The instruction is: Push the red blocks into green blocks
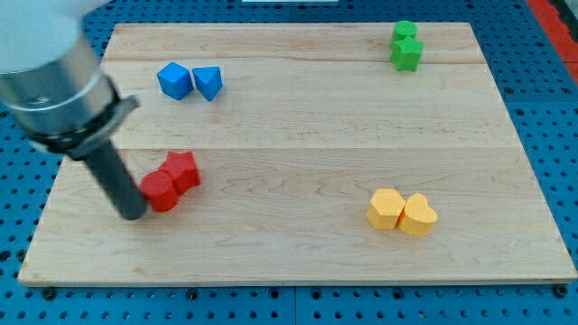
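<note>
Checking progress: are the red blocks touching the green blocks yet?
No, the red blocks sit at the view's lower left beside my tip, while the green blocks are far off at the view's top right.

no readable text, labels or numbers anywhere

Bare wooden board (298, 135) runs from the two red blocks (172, 181) at lower left to the green blocks (405, 45) at upper right.

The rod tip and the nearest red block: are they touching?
Touching. In the camera view, my tip sits against the view's left side of the red cylinder-like block, with no board visible between them.
</note>
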Tool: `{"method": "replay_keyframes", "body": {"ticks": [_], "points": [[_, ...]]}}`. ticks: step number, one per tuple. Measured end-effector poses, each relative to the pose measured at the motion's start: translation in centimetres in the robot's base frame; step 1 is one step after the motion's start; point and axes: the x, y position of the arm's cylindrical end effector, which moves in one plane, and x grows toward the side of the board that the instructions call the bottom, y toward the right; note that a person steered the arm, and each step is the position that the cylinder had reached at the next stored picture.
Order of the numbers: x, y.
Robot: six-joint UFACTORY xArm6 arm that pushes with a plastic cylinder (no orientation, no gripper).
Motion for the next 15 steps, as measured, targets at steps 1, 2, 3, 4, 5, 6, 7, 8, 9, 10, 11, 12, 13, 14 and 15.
{"method": "replay_keyframes", "body": {"ticks": [1,2,3,4,5,6,7,8,9,10,11,12,13,14,15], "points": [[-3.1,1.8],[-8.6,2.8],[-10.1,8.6],[-10.3,11.7],[-15.2,13.8],[-19.6,18.5],[-22.1,23.0],[-24.5,25.5],[-26.4,28.6],[-23.2,29.5],[-14.4,27.0],[-7.0,18.3],[-2.6,10.6],[-7.2,4.9],[-9.9,5.7]]}}
